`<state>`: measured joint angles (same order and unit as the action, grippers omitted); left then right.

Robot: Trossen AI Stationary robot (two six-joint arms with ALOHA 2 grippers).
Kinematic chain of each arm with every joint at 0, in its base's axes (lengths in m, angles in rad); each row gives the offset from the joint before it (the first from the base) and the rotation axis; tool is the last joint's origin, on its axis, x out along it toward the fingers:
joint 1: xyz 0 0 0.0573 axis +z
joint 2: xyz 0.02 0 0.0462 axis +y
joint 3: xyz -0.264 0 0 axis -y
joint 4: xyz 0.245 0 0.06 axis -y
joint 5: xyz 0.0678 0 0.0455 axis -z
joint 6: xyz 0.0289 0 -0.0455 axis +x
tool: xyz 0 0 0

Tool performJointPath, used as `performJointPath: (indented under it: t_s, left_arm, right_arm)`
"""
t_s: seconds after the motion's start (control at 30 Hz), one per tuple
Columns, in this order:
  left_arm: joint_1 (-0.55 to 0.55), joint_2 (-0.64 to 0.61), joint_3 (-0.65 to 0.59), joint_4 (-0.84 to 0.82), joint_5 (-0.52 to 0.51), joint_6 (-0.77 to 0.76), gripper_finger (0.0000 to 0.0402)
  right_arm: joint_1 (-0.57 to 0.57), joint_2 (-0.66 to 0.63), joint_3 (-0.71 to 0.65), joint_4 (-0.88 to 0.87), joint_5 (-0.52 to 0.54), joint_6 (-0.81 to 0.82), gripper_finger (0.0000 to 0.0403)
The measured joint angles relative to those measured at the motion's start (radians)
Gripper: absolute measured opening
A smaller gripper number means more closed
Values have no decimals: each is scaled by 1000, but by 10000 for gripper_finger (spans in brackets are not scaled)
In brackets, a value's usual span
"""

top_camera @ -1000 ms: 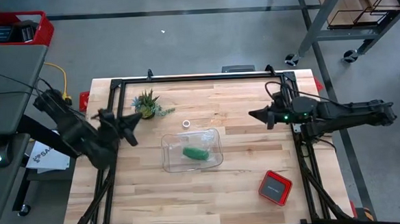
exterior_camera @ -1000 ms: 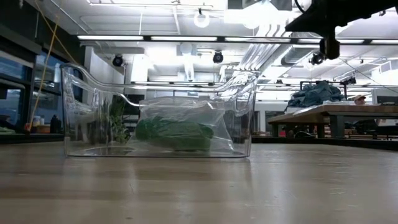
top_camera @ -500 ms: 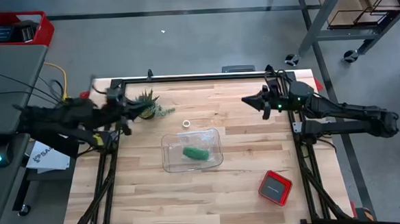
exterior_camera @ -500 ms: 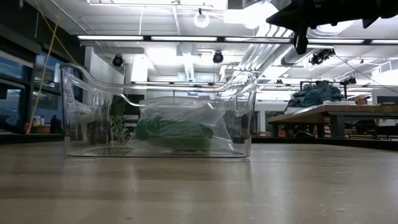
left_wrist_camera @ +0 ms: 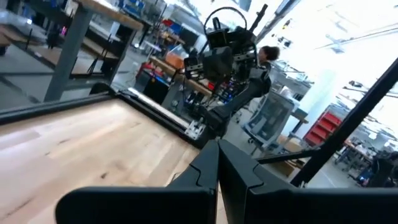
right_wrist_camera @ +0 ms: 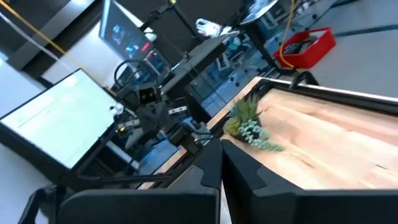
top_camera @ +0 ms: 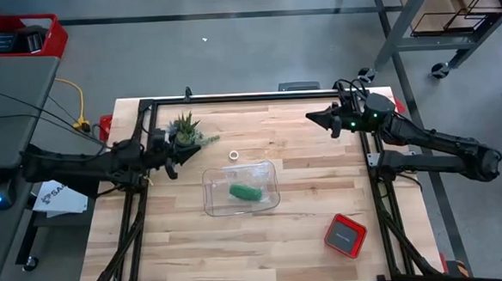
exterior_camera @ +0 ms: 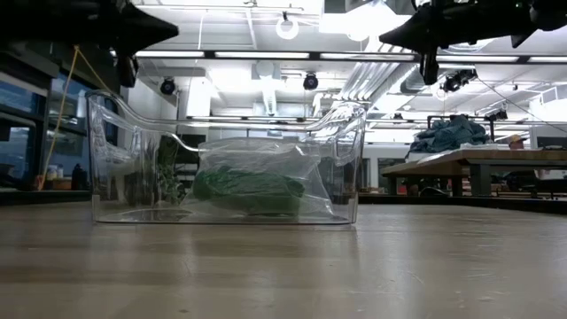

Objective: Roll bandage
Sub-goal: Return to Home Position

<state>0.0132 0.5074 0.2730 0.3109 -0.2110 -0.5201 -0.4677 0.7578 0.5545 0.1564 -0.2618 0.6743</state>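
The green bandage (top_camera: 245, 192) lies as a small roll inside a crinkly clear plastic bag in a clear tub (top_camera: 268, 176) at the table's middle. In the low view the bandage (exterior_camera: 248, 190) rests on the tub's floor. My left gripper (top_camera: 171, 159) is shut and empty, in the air left of the tub near the plant. My right gripper (top_camera: 313, 117) is shut and empty, in the air to the far right of the tub. Both show high in the low view, the left gripper (exterior_camera: 151, 31) and the right gripper (exterior_camera: 394, 37).
A small potted plant (top_camera: 185, 130) stands at the far left, close to my left gripper. A white tape ring (top_camera: 234, 155) lies just beyond the tub. A red box (top_camera: 345, 235) sits at the near right. Black frame rails run along the table's edges.
My left arm has swung about; its gripper went toward the far edge, then came back toward the tub, and now shows in the low view. My right gripper has gone toward the table's far edge. The tub and bandage have stayed in place.
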Motion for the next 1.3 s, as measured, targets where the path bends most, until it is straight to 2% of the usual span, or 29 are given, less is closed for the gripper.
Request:
performJointPath:
  t_s: [0.23, 0.47, 0.67, 0.8, 0.93, 1.1, 1.2, 1.3]
  left_arm:
    - [-2, -167, -124, 3, 29, 42, 0]
    - [-3, -291, -262, 103, 30, 2, 0]
    - [-11, -295, -261, 25, 35, -49, 0]
    - [-22, -292, -261, -60, 35, -106, 0]
    - [-25, -292, -261, -67, 35, -112, 0]
    - [-26, -292, -261, -95, 66, -116, 0]
    - [-26, -292, -261, -114, 72, -130, 0]
    - [-26, -292, -261, -114, 69, -131, 0]
  right_arm:
    - [-4, 0, 0, -3, 84, -2, 0]
    - [-4, -10, 0, -19, 93, -28, 0]
    - [20, -62, 0, -81, 91, -64, 0]
    - [92, -113, 0, -133, 86, -96, 0]
    - [166, -171, 0, -179, 86, -148, 0]
    - [202, -255, -2, -254, 86, -216, 0]
    - [202, -311, -64, -176, 90, -225, 0]
    - [202, -359, -176, 17, 91, -180, 0]
